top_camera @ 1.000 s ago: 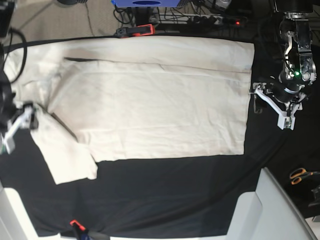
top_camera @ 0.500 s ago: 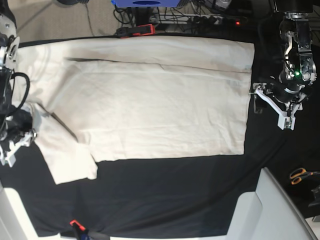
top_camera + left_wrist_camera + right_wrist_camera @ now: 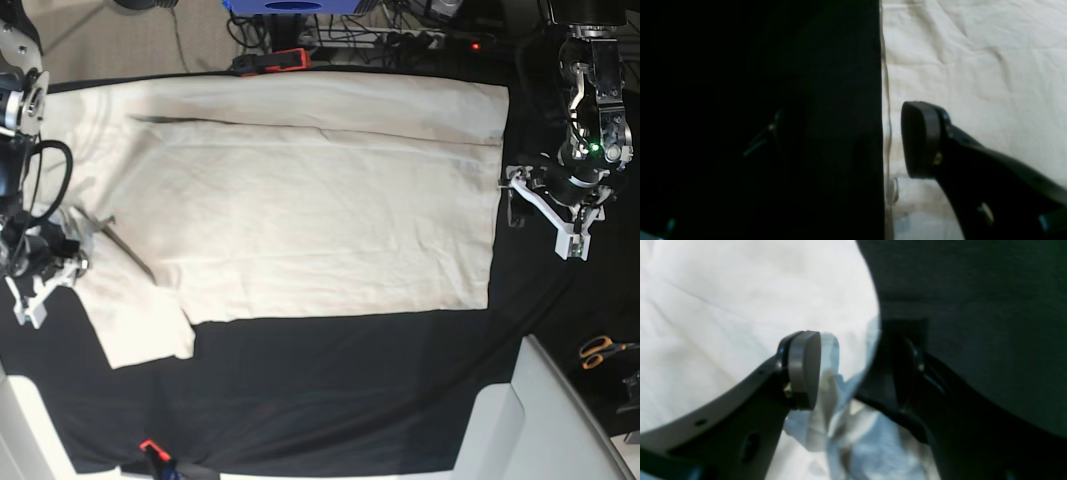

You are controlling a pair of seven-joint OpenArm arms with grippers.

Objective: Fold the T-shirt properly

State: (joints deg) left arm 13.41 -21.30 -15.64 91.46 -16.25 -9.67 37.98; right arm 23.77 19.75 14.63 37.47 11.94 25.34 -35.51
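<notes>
The cream T-shirt (image 3: 300,200) lies spread flat on the black tablecloth (image 3: 350,390), with one sleeve (image 3: 140,320) pointing toward the near left. My left gripper (image 3: 545,215) stands open at the hem on the right. In the left wrist view the left gripper (image 3: 843,136) straddles the hem edge (image 3: 885,110), one pad (image 3: 920,140) over the cloth and the other over the black cover. My right gripper (image 3: 45,275) is at the shirt's left edge. In the right wrist view the right gripper (image 3: 857,373) is open, with a rumpled fold of the T-shirt (image 3: 830,396) lying between its fingers.
A red clamp (image 3: 270,62) holds the tablecloth at the far edge and an orange one (image 3: 150,447) at the near edge. Scissors (image 3: 600,350) lie off to the right. A white panel (image 3: 540,420) fills the near right corner. Cables and a power strip (image 3: 410,38) run behind the table.
The right arm has swung in at the left and its gripper has dropped slightly toward the near side at the shirt's edge, rumpling the cloth there. The left arm has not moved.
</notes>
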